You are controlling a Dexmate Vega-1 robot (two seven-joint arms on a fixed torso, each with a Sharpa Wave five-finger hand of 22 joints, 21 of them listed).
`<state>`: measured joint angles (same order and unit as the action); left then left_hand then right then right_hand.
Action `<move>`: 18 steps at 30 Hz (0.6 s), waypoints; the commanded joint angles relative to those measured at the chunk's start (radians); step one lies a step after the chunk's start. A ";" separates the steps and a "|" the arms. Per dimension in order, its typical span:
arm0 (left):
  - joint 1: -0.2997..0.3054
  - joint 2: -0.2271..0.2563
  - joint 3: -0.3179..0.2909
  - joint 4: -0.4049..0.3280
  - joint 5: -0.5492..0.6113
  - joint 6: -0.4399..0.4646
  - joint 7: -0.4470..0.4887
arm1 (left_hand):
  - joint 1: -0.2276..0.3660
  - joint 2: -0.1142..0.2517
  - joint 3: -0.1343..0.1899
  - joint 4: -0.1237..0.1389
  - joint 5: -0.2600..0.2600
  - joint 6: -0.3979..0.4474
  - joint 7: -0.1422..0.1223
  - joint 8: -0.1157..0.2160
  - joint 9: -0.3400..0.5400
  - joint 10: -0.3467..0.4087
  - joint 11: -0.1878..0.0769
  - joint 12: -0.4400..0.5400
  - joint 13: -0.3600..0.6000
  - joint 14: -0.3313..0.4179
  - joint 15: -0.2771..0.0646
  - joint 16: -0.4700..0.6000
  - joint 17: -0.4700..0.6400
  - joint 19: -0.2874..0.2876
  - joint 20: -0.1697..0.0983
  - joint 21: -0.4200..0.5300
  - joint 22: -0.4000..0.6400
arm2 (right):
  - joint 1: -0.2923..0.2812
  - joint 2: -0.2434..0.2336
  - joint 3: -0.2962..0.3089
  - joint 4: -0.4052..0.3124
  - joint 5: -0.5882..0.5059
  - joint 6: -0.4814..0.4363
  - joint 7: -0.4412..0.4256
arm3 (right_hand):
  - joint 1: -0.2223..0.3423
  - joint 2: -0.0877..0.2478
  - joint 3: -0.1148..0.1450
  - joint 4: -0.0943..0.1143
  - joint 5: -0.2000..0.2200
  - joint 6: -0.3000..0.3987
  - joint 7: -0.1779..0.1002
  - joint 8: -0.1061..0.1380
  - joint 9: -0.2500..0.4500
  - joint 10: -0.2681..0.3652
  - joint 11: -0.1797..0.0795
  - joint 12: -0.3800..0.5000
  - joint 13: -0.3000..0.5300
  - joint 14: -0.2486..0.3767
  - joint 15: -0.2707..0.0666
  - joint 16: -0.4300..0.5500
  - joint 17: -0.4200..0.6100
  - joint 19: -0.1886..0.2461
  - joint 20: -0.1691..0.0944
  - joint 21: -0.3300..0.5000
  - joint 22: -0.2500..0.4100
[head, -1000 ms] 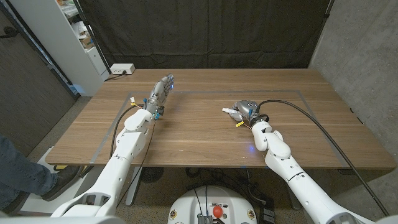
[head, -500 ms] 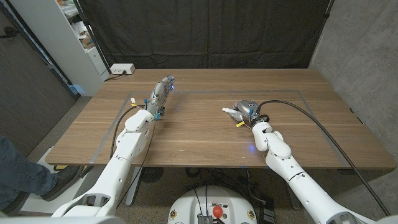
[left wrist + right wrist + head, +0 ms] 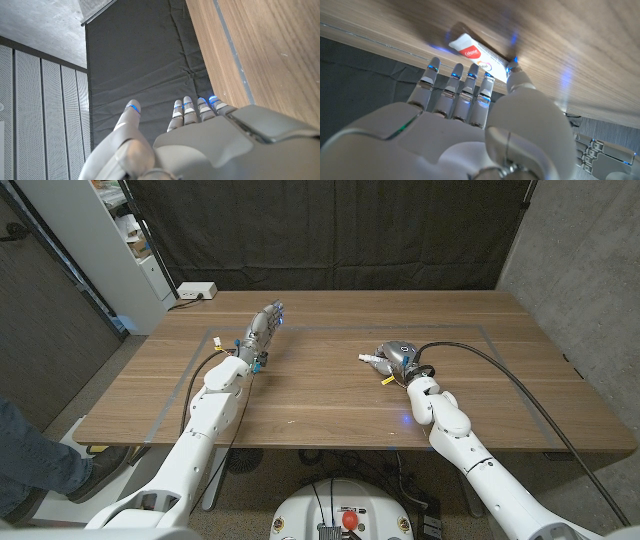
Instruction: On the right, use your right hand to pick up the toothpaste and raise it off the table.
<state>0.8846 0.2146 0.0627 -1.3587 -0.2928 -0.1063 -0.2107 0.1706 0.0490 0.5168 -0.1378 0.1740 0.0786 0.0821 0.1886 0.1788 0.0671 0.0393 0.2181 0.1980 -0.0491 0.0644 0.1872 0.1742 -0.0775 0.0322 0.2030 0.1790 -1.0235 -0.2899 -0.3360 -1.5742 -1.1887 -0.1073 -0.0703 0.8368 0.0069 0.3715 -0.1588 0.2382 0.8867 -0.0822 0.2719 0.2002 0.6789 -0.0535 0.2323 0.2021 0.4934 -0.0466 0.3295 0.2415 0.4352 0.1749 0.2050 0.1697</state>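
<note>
1. On the right half of the desk (image 3: 330, 395), the right hand (image 3: 397, 357) is over the toothpaste (image 3: 373, 362), palm side down.
2. Toothpaste: a white tube with a red label (image 3: 475, 54). In the head view its end sticks out from under the hand toward the desk's middle.
3. Right wrist view: the fingers (image 3: 454, 92) reach side by side over the tube, with the thumb (image 3: 517, 80) at its other side. The fingertips are close around it; whether they actually grip it cannot be told. The picture is blurred near the tube.
4. Whether the tube is clear of the desk cannot be told from either view.
5. A small yellow tag is tied to the wiring of the right hand.
6. Left hand (image 3: 259, 332): over the left half of the desk, holding nothing. Left wrist view shows its fingers (image 3: 192, 108) straight and close together, thumb (image 3: 131, 112) apart.
7. A white power strip (image 3: 196, 291) sits at the far left corner of the desk.
</note>
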 commanded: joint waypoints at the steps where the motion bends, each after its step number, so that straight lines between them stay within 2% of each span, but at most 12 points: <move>1: 0.000 -0.008 0.004 0.001 0.003 -0.002 0.006 | 0.010 -0.001 -0.002 -0.002 -0.002 0.001 -0.003 -0.001 0.002 -0.003 -0.005 -0.002 0.001 -0.006 0.000 -0.002 0.005 0.000 0.003 -0.003 0.002 | -0.009 -0.010 0.011 -0.021 0.001 0.015 -0.018 | 0.013 0.003 0.001 -0.006 -0.002 0.001 0.001 0.000 0.000 0.006 0.000 0.001 0.005 0.006 -0.048 0.007 0.000 0.008 0.001 -0.001 0.004; 14: -0.028 -0.012 0.011 0.030 0.005 -0.015 -0.011 | 0.011 0.000 -0.002 -0.002 -0.002 0.001 -0.002 -0.001 0.002 -0.002 -0.005 -0.002 0.001 -0.008 0.001 -0.002 0.005 -0.001 0.002 -0.003 0.002 | -0.013 -0.014 0.022 -0.041 0.000 0.026 -0.026 | 0.036 0.006 -0.002 -0.007 -0.004 0.020 -0.001 0.001 0.002 0.013 -0.009 0.000 0.005 0.008 -0.049 0.009 -0.001 0.012 -0.005 -0.003 0.004; 18: -0.034 -0.011 0.013 0.035 0.008 -0.016 -0.013 | 0.011 0.000 -0.003 -0.002 -0.002 0.000 -0.002 -0.001 0.002 -0.005 -0.002 -0.003 0.001 -0.009 0.001 -0.003 0.005 -0.001 0.002 -0.003 0.002 | -0.015 -0.016 0.025 -0.049 0.001 0.034 -0.031 | 0.040 0.006 -0.003 -0.007 -0.005 0.022 -0.001 0.001 0.002 0.014 -0.004 0.000 0.005 0.008 -0.049 0.009 -0.001 0.012 -0.005 -0.003 0.004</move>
<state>0.8686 0.2057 0.0705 -1.3411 -0.2902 -0.1103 -0.2132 0.1706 0.0490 0.5169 -0.1378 0.1740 0.0786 0.0821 0.1886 0.1788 0.0671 0.0393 0.2180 0.1979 -0.0491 0.0644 0.1872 0.1742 -0.0775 0.0322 0.2030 0.1789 -1.0336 -0.3005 -0.3198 -1.6019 -1.1852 -0.0851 -0.0909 0.8653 0.0147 0.3673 -0.1629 0.2381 0.8971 -0.0823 0.2716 0.1993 0.6843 -0.0590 0.2322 0.2021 0.4932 -0.0466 0.3329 0.2416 0.4387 0.1714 0.2050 0.1697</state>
